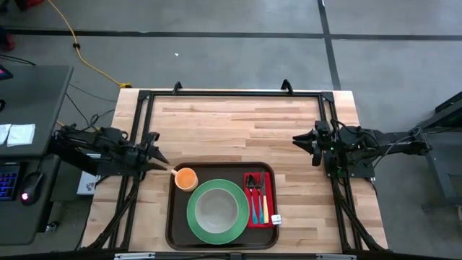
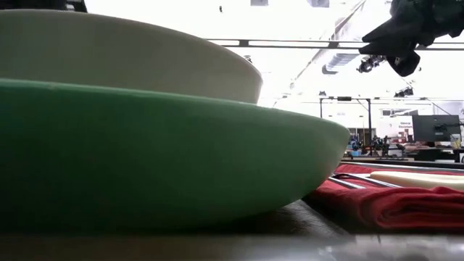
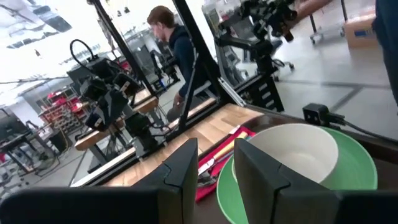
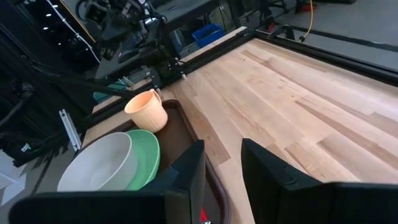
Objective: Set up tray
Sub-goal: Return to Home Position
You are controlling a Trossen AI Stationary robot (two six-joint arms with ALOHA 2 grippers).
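Note:
The dark brown tray (image 1: pixel 173 217) lies at the table's near middle. On it rest a green plate (image 1: pixel 238 224) holding a white bowl (image 1: pixel 214 209), an orange cup (image 1: pixel 186 178) upright at the tray's far left corner, and a red napkin (image 1: pixel 268 189) with cutlery at the right. My left gripper (image 1: pixel 157 160) hovers just left of the cup, open, nothing between its fingers (image 3: pixel 216 152). My right gripper (image 1: pixel 302 140) hangs open over bare wood, right of the tray's far right corner, with its gap empty (image 4: pixel 222 152).
A black metal frame (image 1: pixel 231 94) runs along the table's far and side edges. Bare wood (image 1: pixel 238 126) stretches between the tray and the far edge. A person (image 3: pixel 177 46) stands beyond the table. A desk with a keyboard (image 1: pixel 11 180) is at the left.

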